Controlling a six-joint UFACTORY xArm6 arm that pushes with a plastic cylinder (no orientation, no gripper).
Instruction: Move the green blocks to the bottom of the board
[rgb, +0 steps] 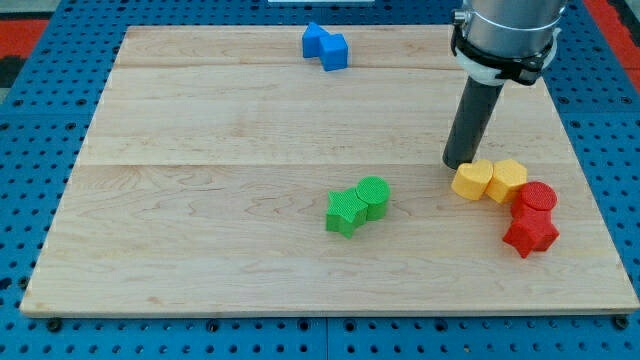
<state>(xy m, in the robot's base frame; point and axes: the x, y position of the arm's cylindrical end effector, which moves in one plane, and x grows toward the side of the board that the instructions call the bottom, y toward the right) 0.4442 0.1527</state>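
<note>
Blue perforated metal base (40, 120) surrounds the work area on all sides, regular grid of small holes; a strip of red surface (20, 30) shows at the view's top left and another at the top right.

Wooden board (220, 150): pale, light-grained planks joined lengthwise, seams visible as faint horizontal lines, smooth matte finish, rounded corners.

Arm (505, 30) enters from the view's top right: grey metallic cylinder with a black-and-white collar, ending in a straight dark matte rod. No jaws on this rig, so nothing is open, closed or held. My tip (459, 164) rests on the board just at the upper left of the yellow pair, touching or nearly touching; cannot tell which.

Blocks, all plastic-looking with fine ribbed tops:
- Blue blocks (326, 46), two angular pieces touching, near the view's top edge of the board
- Red blocks: a red cylinder (538, 197) above a red star (530, 234), touching, at the view's right
- Yellow blocks: a yellow heart-like block (472, 180) and a yellow hexagonal block (507, 179), side by side, touching the red cylinder
- Green blocks: green star (346, 211) and green cylinder (373, 196), touching each other, around board centre, slightly toward the view's bottom, well apart from my tip and short of the bottom edge
</note>
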